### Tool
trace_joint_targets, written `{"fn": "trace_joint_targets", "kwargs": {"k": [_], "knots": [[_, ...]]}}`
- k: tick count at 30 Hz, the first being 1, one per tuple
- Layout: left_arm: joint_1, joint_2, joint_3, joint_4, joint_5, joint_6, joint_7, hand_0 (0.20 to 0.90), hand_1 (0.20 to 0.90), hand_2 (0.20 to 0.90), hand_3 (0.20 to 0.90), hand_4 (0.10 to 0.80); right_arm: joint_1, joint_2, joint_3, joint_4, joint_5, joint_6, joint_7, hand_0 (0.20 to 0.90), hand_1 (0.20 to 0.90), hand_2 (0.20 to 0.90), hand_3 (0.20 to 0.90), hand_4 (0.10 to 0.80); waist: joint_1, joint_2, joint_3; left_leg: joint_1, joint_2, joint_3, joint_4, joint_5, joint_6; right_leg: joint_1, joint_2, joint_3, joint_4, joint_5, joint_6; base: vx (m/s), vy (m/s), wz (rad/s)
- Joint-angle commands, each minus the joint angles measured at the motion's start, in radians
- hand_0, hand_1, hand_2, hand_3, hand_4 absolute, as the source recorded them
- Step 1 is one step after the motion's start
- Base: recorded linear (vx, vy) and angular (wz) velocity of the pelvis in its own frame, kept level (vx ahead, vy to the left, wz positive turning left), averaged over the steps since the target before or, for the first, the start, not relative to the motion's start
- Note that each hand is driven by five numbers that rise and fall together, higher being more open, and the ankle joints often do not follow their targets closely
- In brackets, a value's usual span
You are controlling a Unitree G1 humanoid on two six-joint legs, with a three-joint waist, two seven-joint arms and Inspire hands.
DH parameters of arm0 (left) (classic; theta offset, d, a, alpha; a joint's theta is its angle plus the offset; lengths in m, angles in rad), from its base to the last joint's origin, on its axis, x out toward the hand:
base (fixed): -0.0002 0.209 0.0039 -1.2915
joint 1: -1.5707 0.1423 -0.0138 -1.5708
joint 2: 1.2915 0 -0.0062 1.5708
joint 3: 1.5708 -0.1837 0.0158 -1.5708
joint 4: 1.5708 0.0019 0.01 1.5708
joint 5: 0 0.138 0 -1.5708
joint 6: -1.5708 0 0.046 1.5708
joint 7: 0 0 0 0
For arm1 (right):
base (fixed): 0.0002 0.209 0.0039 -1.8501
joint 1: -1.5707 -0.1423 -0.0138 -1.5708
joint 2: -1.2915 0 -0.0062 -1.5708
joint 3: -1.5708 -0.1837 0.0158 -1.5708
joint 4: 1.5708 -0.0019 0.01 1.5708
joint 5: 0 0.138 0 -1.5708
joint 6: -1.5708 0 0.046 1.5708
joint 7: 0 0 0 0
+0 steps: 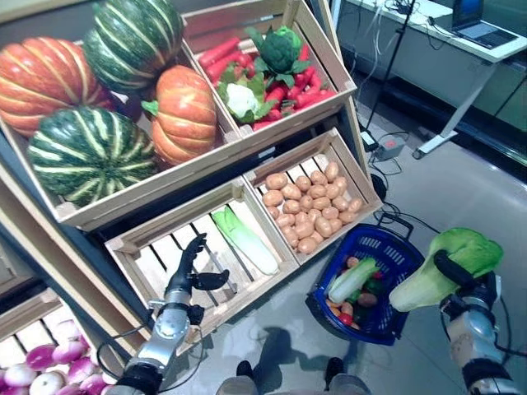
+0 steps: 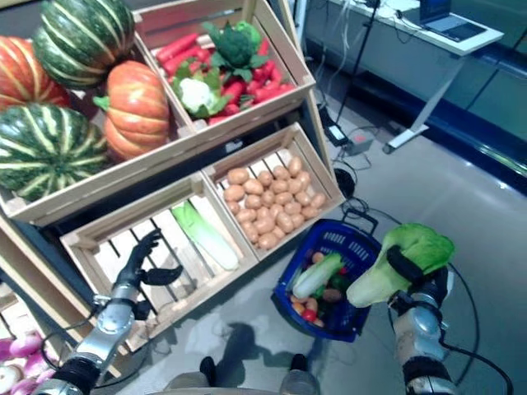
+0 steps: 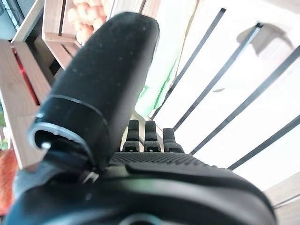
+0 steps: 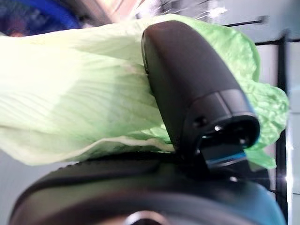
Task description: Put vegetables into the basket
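The blue plastic basket (image 1: 395, 247) stands on the floor by the stand's lower right corner. A pale green cabbage (image 1: 350, 281) and small red and brown vegetables lie in it. My right hand (image 1: 461, 276) is shut on a leafy green cabbage (image 1: 440, 267) and holds it above the floor just right of the basket; it also shows in the right wrist view (image 4: 84, 98). My left hand (image 1: 188, 271) is open over the slatted lower left crate (image 1: 156, 247), left of a long pale green cabbage (image 1: 245, 239) that lies in it.
The wooden stand (image 1: 49, 222) with its crates takes up the left and middle. A desk (image 1: 461, 41) with a laptop stands at the back right. Cables and a power strip (image 1: 387, 146) lie on the floor behind the basket.
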Motion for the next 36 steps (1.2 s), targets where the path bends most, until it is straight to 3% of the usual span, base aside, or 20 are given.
{"fn": "trace_joint_targets", "kwargs": {"k": [1, 5, 12, 18, 20, 28, 36], "knots": [[-0.163, 0.043, -0.008, -0.057, -0.074, -0.088, 0.031, 0.900, 0.900, 0.900, 0.900, 0.800, -0.210, -0.101, 0.041, -0.020, -0.083, -0.056, -0.110, 0.300, 0.300, 0.300, 0.300, 0.400, 0.033, 0.006, -0.014, -0.191, 0.026, -0.108, 0.279, -0.101, -0.026, -0.023, -0.055, 0.023, 0.175, -0.088, -0.029, -0.153, -0.084, 0.13], [-0.228, 0.044, -0.029, -0.071, -0.106, -0.114, 0.056, 0.900, 0.900, 0.900, 0.900, 0.800, -0.325, -0.138, 0.074, 0.061, -0.093, -0.029, -0.106, 0.300, 0.300, 0.300, 0.300, 0.400, 0.041, 0.020, 0.056, -0.318, 0.042, -0.142, 0.428, -0.145, -0.031, -0.127, -0.074, 0.024, 0.331, -0.149, -0.056, -0.238, -0.054, 0.11], [-0.308, 0.063, -0.071, -0.134, -0.138, -0.191, 0.083, 0.900, 0.900, 0.900, 0.900, 0.800, -0.516, -0.216, 0.137, 0.160, -0.067, -0.008, -0.044, 0.300, 0.300, 0.300, 0.300, 0.400, 0.049, 0.054, 0.159, -0.588, 0.032, -0.176, 0.750, -0.278, 0.004, -0.443, -0.135, 0.058, 0.733, -0.276, -0.097, -0.212, 0.001, 0.11], [-0.340, 0.073, -0.087, -0.157, -0.162, -0.219, 0.093, 0.900, 0.900, 0.900, 0.900, 0.800, -0.609, -0.247, 0.161, 0.224, -0.067, 0.020, -0.028, 0.300, 0.300, 0.300, 0.300, 0.400, 0.051, 0.072, 0.190, -0.705, 0.038, -0.198, 0.935, -0.388, 0.009, -0.600, -0.175, 0.097, 0.930, -0.367, -0.095, -0.050, 0.004, 0.14], [-0.348, 0.081, -0.092, -0.158, -0.176, -0.227, 0.087, 0.900, 0.900, 0.900, 0.900, 0.800, -0.634, -0.257, 0.173, 0.242, -0.060, 0.051, -0.039, 0.900, 0.900, 0.900, 0.900, 0.800, 0.049, 0.082, 0.196, -0.743, 0.037, -0.204, 0.977, -0.406, 0.009, -0.649, -0.181, 0.110, 0.973, -0.381, -0.098, -0.048, -0.003, 0.03], [-0.372, 0.100, -0.131, -0.165, -0.203, -0.236, 0.081, 0.900, 0.900, 0.900, 0.900, 0.800, -0.697, -0.275, 0.196, 0.284, -0.048, 0.074, -0.046, 0.900, 0.900, 0.900, 0.900, 0.800, 0.046, 0.102, 0.194, -0.804, 0.034, -0.217, 1.025, -0.422, 0.004, -0.732, -0.179, 0.131, 1.036, -0.402, -0.096, -0.013, -0.004, 0.03], [-0.369, 0.121, -0.131, -0.149, -0.218, -0.248, 0.090, 0.900, 0.900, 0.900, 0.900, 0.800, -0.686, -0.281, 0.208, 0.286, -0.051, 0.078, -0.040, 0.900, 0.900, 0.900, 0.900, 0.800, 0.040, 0.099, 0.185, -0.784, 0.049, -0.212, 1.007, -0.418, -0.002, -0.724, -0.172, 0.136, 1.025, -0.398, -0.090, 0.012, 0.008, 0.00]]}}
